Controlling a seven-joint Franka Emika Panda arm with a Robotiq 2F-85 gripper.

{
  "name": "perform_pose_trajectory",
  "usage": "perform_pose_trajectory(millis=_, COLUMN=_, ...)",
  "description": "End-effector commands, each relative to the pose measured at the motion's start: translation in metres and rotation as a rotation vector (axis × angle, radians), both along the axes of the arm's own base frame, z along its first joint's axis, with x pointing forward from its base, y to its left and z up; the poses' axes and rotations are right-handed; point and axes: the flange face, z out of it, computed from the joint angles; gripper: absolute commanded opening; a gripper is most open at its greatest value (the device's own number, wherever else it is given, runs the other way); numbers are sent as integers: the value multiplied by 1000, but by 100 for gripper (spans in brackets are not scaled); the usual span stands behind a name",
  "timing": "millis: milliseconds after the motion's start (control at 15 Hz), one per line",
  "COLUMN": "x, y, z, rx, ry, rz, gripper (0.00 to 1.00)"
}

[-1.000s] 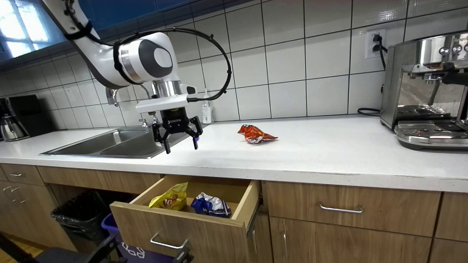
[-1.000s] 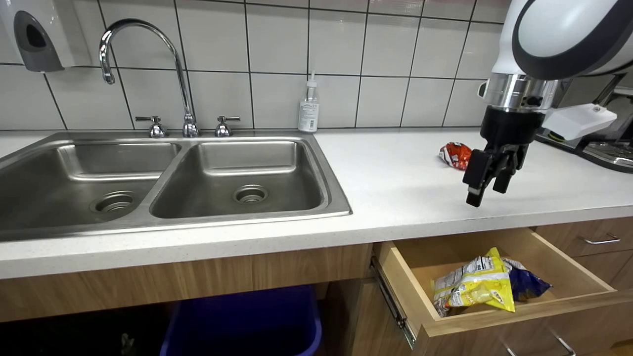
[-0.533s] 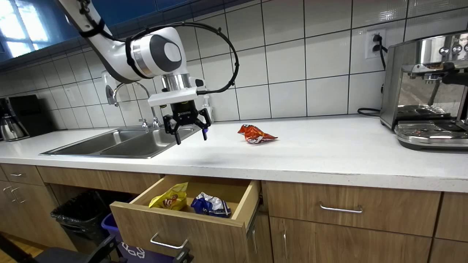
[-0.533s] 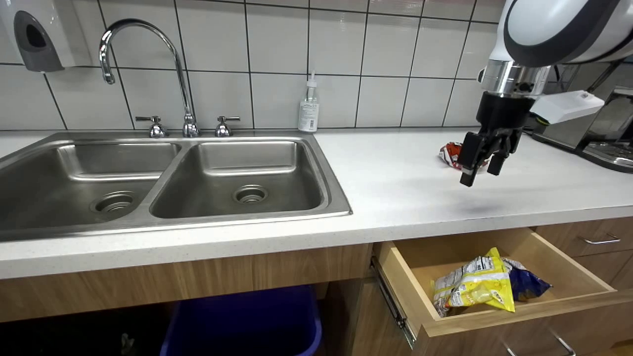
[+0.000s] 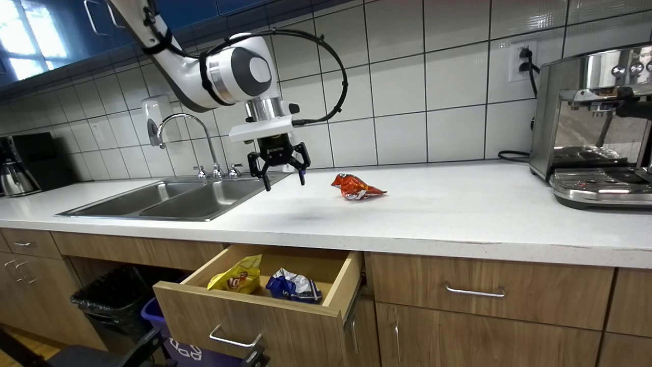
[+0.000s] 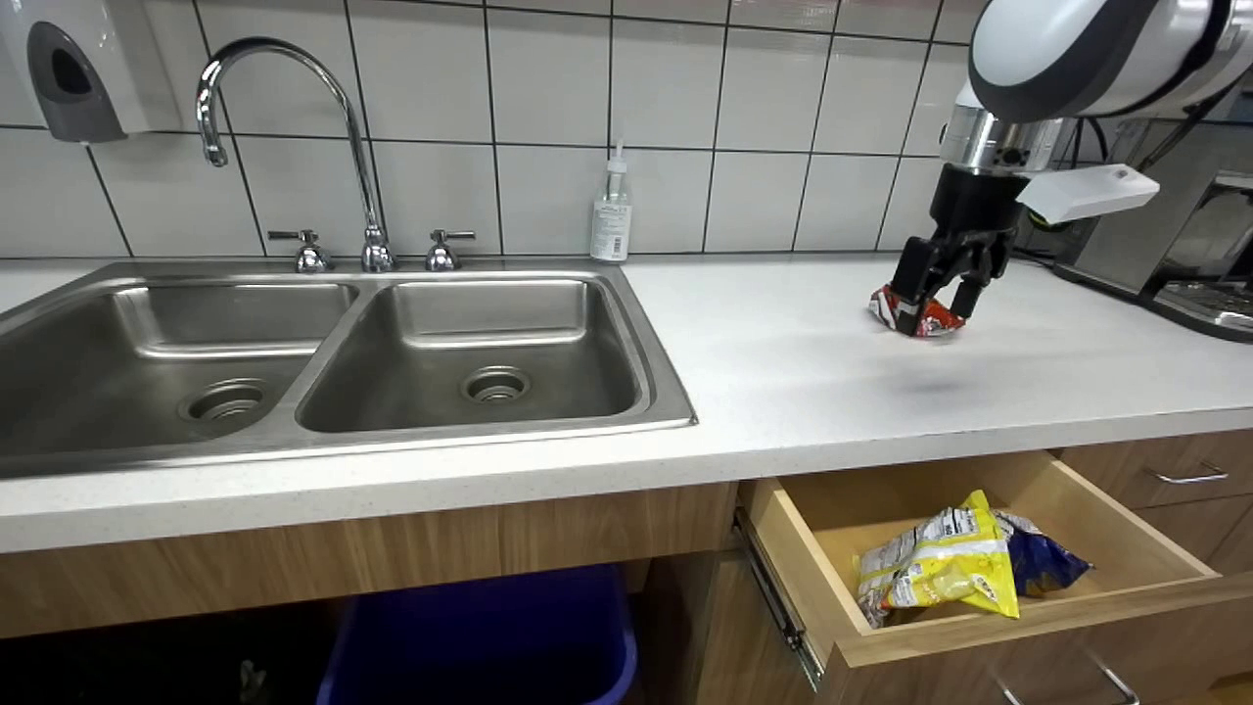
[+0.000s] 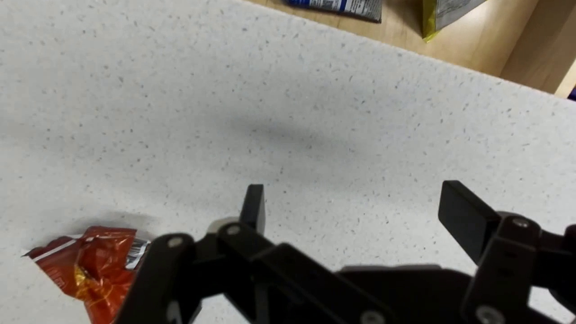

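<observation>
Jointed black Robotiq gripper [image 7: 355, 202], spread wide, hangs above speckled white countertop [image 7: 135, 135]; in the wrist view, crumpled, glossy red snack bag [image 7: 101, 267] lies at eight o'clock, wooden drawer [image 7: 486, 47] at two.

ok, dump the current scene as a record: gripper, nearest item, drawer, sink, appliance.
gripper: open, holding nothing, above the counter
nearest item: red bag, crumpled, on the counter, apart from the gripper
drawer: pulled open; yellow bag and blue bag inside
sink: two basins, set into the counter
appliance: espresso machine, on the counter
</observation>
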Motion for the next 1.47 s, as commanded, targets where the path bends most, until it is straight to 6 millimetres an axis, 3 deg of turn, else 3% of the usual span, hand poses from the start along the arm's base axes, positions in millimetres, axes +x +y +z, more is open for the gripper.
perform_pose_trajectory(millis=0, x=30, y=-9, z=6, rx=-18, ry=-13, rz=-20, gripper=100)
perform_pose_trajectory(millis=467, x=77, y=-24, z=6, rx=-15, ry=-54, rz=-65, gripper=100)
perform_pose_trajectory(millis=1400, x=147, y=-85, z=10, rx=2, ry=-91, rz=-152, gripper=100)
